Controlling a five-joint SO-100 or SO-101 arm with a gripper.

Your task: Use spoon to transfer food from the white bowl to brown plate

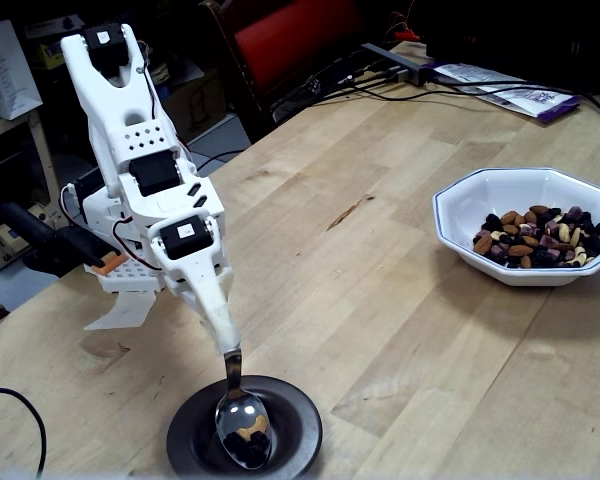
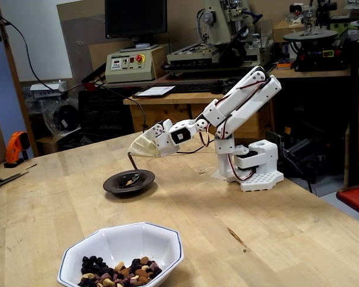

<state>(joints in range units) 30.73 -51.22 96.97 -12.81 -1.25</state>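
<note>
A scoop is at the point of delivery: the spoon (image 1: 242,425) hangs over the sunken centre of the brown plate (image 1: 188,428), near one edge of the wooden surface (image 1: 380,300), its oval bowl carrying a cashew and some dark raisins. The hand (image 1: 228,345) is clamped on the slim handle. Tipping the load off seems the step left. The white bowl (image 1: 480,195) sits well apart near the opposite edge, holding a heap of almonds, cashews and raisins (image 1: 538,238), so more scoops remain.

Opposite table ends, both facing arm (image 1: 150,190)
</note>
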